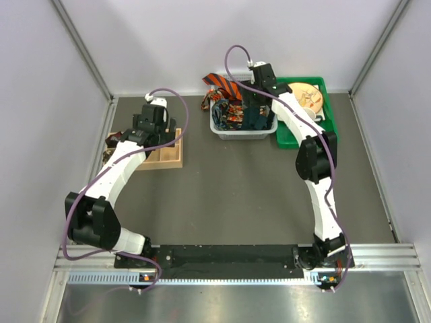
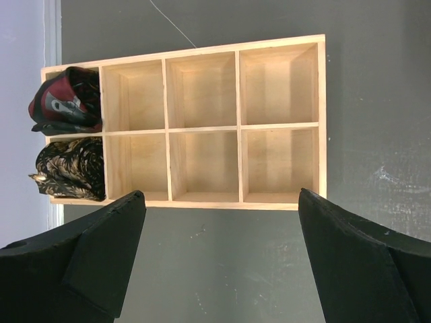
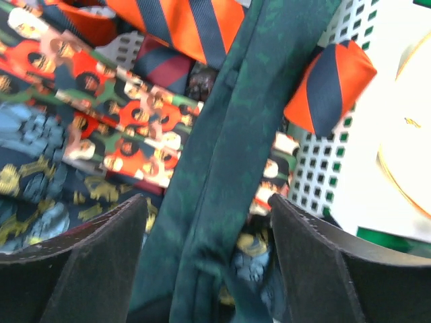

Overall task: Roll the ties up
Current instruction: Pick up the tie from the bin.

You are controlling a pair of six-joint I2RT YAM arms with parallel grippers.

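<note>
left tool (image 2: 221,202) hangs spread wide above a wooden box (image 2: 202,128) on the tabletop (image 2: 377,101); two rolled ties (image 2: 64,101) fill its two leftmost cells. right tool (image 3: 209,232) is down in the grey bin (image 1: 222,128) beside a green tray (image 1: 286,138), spread, one finger on either side of the teal tie (image 3: 229,134), which lies over patterned ties (image 3: 101,101) and a striped tie (image 3: 182,20).

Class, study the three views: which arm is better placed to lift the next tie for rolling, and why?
Right: the right claw hangs in the grey bin, jaws either side of the dark teal tie. The left claw hovers open over the wooden compartment box, away from that bin.
</note>
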